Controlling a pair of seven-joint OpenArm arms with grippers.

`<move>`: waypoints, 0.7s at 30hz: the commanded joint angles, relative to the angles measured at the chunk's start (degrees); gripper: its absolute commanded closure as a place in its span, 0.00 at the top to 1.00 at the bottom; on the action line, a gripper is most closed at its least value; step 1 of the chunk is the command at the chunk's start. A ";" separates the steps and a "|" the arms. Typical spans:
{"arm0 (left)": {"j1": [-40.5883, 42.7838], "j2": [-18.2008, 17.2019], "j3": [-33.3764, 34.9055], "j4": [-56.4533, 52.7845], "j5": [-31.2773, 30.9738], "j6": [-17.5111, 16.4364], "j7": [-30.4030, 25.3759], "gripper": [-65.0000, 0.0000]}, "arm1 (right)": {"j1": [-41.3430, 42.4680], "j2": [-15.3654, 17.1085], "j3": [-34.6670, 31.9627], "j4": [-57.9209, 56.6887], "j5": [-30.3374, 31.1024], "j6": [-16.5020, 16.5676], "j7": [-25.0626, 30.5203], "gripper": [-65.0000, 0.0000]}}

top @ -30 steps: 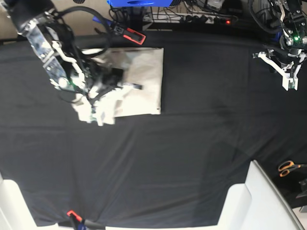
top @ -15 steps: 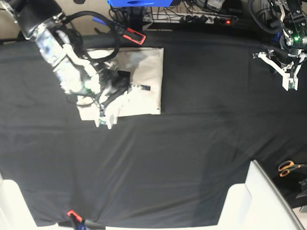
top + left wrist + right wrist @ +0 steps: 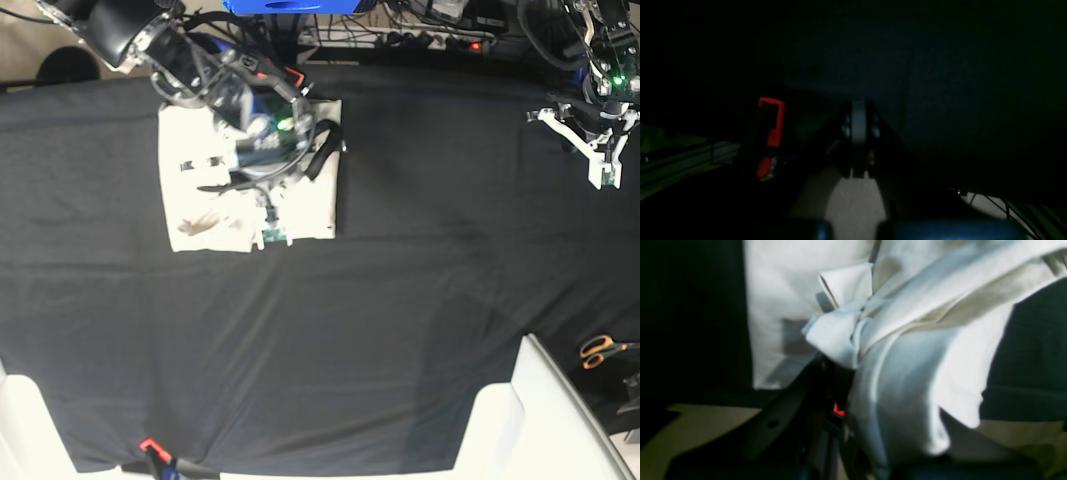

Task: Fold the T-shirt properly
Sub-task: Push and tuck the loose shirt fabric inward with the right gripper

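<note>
Right fingers nipped on bunched T-shirt fold, cloth directly beneath; left fingers shut, empty, well apart.

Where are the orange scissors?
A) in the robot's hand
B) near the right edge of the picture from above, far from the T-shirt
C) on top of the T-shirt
B: in the base view the orange scissors lie low at the right edge, while the T-shirt is up at the left, and neither hand holds them.
</note>
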 commanded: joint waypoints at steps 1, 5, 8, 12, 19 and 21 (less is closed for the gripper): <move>0.02 -0.86 -0.33 0.78 -0.06 0.23 -0.78 0.00 | 1.01 -0.55 -1.32 0.70 -1.16 -0.10 -0.10 0.02; 0.02 -0.86 -0.33 0.78 -0.06 0.23 -0.78 0.00 | 1.01 -2.05 -4.57 -2.55 -7.84 -0.10 -1.33 0.02; 0.02 -0.86 -0.33 0.78 -0.06 0.23 -0.78 0.00 | 1.27 -3.63 -8.00 -7.65 -13.56 -0.10 -1.51 0.02; 0.02 -0.86 -0.33 0.78 -0.06 0.23 -0.78 0.00 | 1.45 -6.71 -10.55 -13.19 -18.22 -0.10 -1.51 0.02; 0.02 -0.86 -0.33 0.78 -0.06 0.23 -0.78 0.00 | 2.33 -11.02 -13.71 -23.48 -27.62 -0.10 -1.60 0.00; 0.02 -0.86 -0.33 0.78 -0.06 0.23 -0.78 0.00 | 3.47 -11.02 -17.58 -26.38 -28.33 -0.10 -1.69 0.00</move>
